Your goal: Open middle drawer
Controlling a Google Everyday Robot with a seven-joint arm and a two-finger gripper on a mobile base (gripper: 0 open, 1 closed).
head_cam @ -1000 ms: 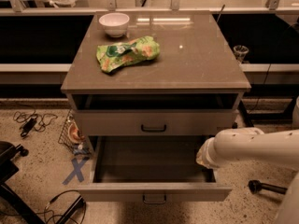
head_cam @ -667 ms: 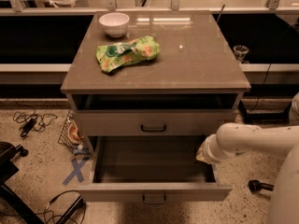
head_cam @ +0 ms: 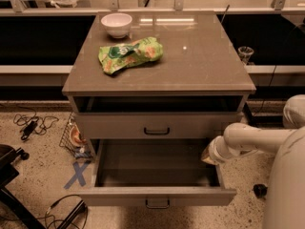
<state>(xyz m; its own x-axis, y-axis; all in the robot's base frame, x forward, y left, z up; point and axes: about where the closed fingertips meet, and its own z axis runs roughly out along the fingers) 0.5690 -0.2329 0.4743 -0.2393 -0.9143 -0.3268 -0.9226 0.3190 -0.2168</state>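
Observation:
The middle drawer [head_cam: 157,195] stands pulled out toward me, with a grey-beige front and a small black bar handle. Its inside [head_cam: 152,163] shows nothing in it. My gripper [head_cam: 208,155] is at the end of the white arm [head_cam: 252,137], which reaches in from the right. It sits at the drawer's right side wall, above the inner right edge and away from the handle. The drawer above [head_cam: 157,126] is shut. Whatever lies below the open drawer is hidden.
On the cabinet top [head_cam: 205,61] sit a white bowl [head_cam: 116,24] and a green snack bag [head_cam: 129,55]. Cables [head_cam: 31,124] and a wire basket [head_cam: 74,137] lie on the floor at the left. A blue X [head_cam: 76,174] marks the floor.
The arm has shifted: its forearm now reaches in more level from the right and the gripper end sits slightly lower. The drawer has not moved.

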